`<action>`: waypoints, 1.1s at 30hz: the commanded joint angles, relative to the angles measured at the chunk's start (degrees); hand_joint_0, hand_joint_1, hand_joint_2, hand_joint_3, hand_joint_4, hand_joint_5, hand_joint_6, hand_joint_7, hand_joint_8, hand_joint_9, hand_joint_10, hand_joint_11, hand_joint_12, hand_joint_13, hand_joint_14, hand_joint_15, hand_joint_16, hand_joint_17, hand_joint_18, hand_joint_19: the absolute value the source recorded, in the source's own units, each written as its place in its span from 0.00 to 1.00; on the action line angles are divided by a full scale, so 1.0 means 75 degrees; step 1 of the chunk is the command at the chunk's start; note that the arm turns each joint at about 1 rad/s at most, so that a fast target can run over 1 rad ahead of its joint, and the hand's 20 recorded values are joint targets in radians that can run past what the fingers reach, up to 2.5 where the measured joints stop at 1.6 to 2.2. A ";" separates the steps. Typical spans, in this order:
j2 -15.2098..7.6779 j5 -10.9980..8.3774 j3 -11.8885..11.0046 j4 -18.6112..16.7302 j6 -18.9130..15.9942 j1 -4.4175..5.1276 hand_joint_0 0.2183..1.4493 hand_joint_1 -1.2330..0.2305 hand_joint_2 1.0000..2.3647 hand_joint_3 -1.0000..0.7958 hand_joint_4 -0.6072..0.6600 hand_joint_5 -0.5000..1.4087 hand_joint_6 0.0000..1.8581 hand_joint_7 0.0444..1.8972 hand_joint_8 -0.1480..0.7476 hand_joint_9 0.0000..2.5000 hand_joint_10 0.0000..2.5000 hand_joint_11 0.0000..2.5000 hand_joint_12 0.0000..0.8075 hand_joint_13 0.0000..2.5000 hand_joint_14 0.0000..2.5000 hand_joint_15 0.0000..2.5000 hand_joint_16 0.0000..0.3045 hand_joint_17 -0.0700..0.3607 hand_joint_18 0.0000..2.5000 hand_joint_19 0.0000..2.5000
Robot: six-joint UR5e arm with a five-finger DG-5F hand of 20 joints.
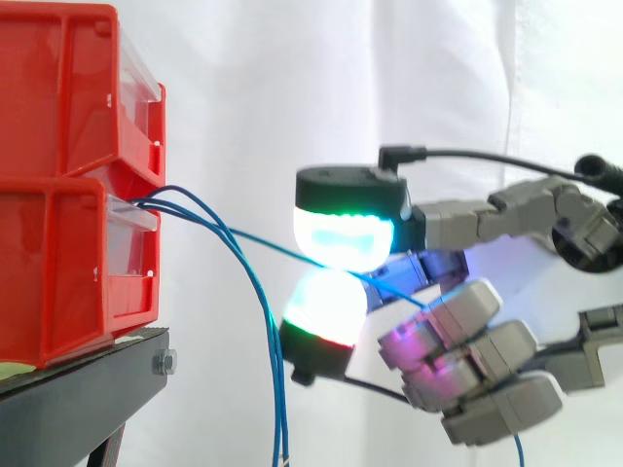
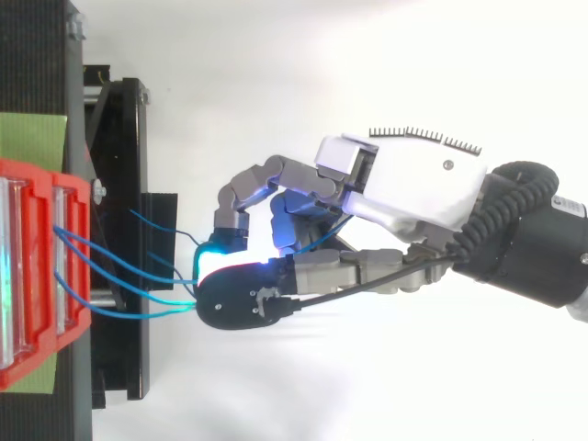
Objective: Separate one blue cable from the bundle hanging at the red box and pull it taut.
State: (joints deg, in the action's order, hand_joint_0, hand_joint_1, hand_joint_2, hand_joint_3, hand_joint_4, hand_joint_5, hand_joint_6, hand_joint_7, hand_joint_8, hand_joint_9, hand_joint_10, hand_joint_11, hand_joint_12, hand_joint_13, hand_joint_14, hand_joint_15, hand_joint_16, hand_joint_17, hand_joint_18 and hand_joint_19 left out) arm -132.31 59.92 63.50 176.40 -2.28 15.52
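Hand point(image 2: 413, 184) pinching one blue cable point(image 1: 261, 242) between two glowing pads point(image 1: 343, 233), near the red box point(image 1: 58, 253), should draw level and straight away, grip firm, so the slack bundle point(image 1: 276, 389) hangs free below.

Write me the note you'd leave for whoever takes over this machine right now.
Hand: shut, glowing pads pinching one blue cable.
Things: that cable runs almost straight from the red box to the pads; the other blue cables hang down beside the box.
Done: one cable separated and gripped.
Left: probably a little more pull away from the box until it is taut.
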 commanded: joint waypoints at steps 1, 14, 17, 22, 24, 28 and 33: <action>0.0004 0.0050 0.0253 -0.0153 -0.0001 0.0016 0.43 0.43 0.01 0.43 0.57 0.14 0.54 0.52 0.60 0.21 1.00 0.33 0.50 0.25 1.00 0.45 0.13 0.37 0.48 0.68; -0.0007 0.0226 0.0534 -0.0950 0.0011 0.0040 0.43 0.44 0.01 0.43 0.58 0.14 0.55 0.50 0.62 0.17 1.00 0.38 0.51 0.25 1.00 0.45 0.13 0.38 0.48 0.63; -0.0007 0.0226 0.0534 -0.0950 0.0011 0.0040 0.43 0.44 0.01 0.43 0.59 0.14 0.55 0.50 0.62 0.16 1.00 0.39 0.52 0.25 1.00 0.46 0.14 0.38 0.47 0.63; -0.0007 0.0191 0.0534 -0.0938 0.0070 0.0040 0.43 0.44 0.01 0.43 0.58 0.14 0.55 0.50 0.64 0.17 1.00 0.42 0.52 0.26 1.00 0.44 0.14 0.39 0.47 0.58; 0.0004 0.0202 0.0534 -0.0950 0.0070 0.0040 0.43 0.44 0.01 0.43 0.58 0.14 0.55 0.49 0.64 0.18 1.00 0.44 0.53 0.26 1.00 0.45 0.14 0.39 0.47 0.58; 0.0004 0.0191 0.0534 -0.0950 0.0070 0.0040 0.43 0.44 0.01 0.42 0.58 0.14 0.55 0.49 0.64 0.18 1.00 0.45 0.54 0.26 1.00 0.46 0.15 0.39 0.47 0.57; -0.0007 0.0202 0.0534 -0.0962 0.0070 0.0040 0.43 0.44 0.01 0.42 0.58 0.14 0.55 0.50 0.63 0.18 1.00 0.45 0.53 0.26 1.00 0.47 0.15 0.40 0.47 0.57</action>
State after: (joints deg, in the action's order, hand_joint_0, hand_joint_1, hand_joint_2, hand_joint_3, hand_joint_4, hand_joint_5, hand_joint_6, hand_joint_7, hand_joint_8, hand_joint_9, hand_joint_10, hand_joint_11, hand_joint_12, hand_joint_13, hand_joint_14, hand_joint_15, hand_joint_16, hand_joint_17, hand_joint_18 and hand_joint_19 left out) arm -132.35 61.46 67.52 169.27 -1.76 15.82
